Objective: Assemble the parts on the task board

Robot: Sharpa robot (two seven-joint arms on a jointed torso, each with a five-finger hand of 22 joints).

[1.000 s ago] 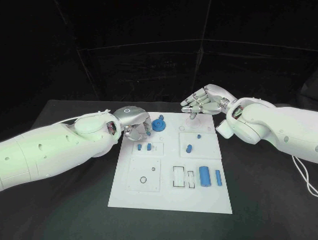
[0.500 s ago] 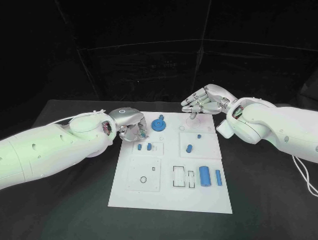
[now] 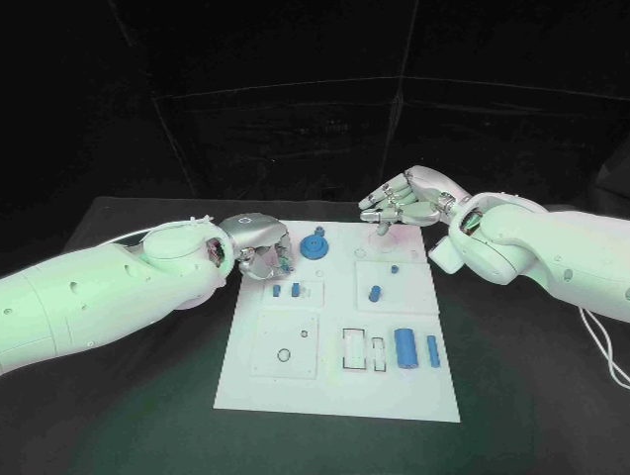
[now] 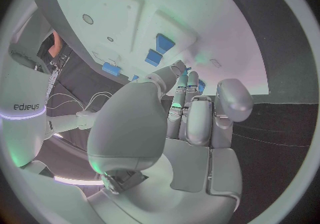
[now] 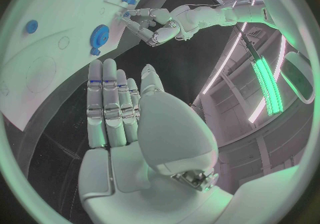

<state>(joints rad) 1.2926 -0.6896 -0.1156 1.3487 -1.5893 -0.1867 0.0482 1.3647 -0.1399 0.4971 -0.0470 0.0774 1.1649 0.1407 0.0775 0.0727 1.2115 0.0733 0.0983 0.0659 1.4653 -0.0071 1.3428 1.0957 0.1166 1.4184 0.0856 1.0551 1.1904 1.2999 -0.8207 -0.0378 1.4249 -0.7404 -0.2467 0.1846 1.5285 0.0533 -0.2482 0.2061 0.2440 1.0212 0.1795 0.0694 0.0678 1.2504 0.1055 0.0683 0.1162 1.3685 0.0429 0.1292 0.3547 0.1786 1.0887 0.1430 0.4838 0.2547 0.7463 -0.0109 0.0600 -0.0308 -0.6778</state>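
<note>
Black table (image 3: 143, 396) carries the task board (image 3: 336, 391); the right robot hand hovers empty, fingers part open, the left hovers curled shut

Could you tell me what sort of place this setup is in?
Probably a robotics lab or test cell: a white task board with small blue parts lies on a black table, dark curtains hang behind, and strip lights show in the right wrist view.

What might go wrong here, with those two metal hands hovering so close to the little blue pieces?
Two risks, as guesses. The left hand hangs at the task board's far left corner, fingers curled right beside the blue gear; a small slip might knock the gear askew. The right hand hovers open over the board's far edge, beyond the small blue parts, so a hasty reach back might scatter them.
</note>
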